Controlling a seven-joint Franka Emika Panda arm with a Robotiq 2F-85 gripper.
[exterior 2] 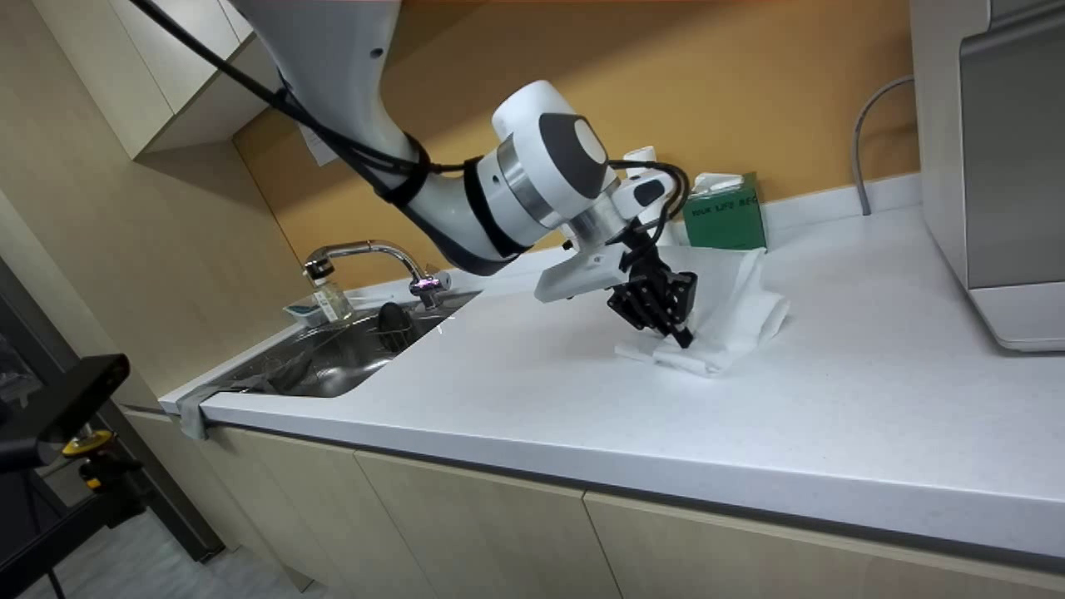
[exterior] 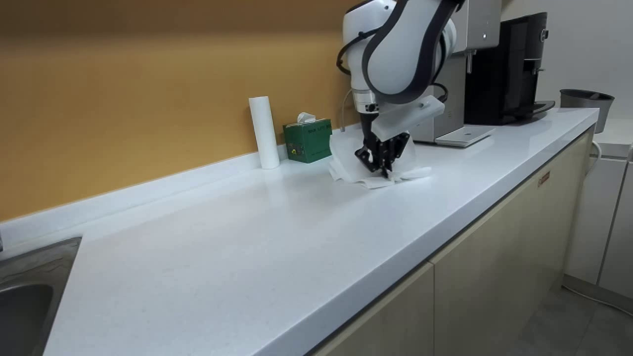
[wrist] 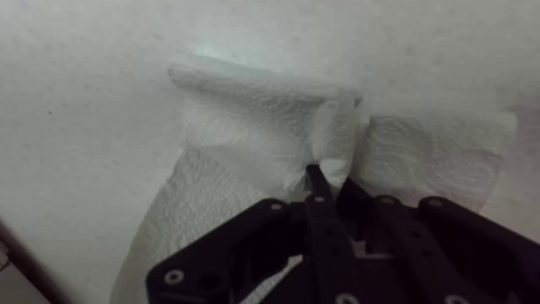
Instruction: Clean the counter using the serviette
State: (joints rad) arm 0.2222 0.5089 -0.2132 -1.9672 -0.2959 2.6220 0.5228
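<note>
The serviette is a white, embossed paper sheet, crumpled and folded, lying partly on the counter. It shows in both exterior views [exterior: 346, 153] [exterior 2: 745, 320] and in the wrist view [wrist: 253, 118]. My black gripper [exterior: 384, 170] points down at it, tilted, with its fingertips close to the counter surface; it also shows in an exterior view [exterior 2: 681, 334]. In the wrist view the gripper [wrist: 333, 181] is shut on a bunched fold of the serviette. The rest of the sheet spreads out on both sides of the fingers. The white counter [exterior: 222, 247] also shows in an exterior view [exterior 2: 516, 374].
A green tissue box [exterior: 309, 141] and a white paper roll [exterior: 264, 133] stand by the back wall. A grey-white dispenser [exterior 2: 1015, 208] and a black machine [exterior: 504, 74] stand at one end. A sink [exterior 2: 341, 378] with a faucet [exterior 2: 374, 247] is at the opposite end.
</note>
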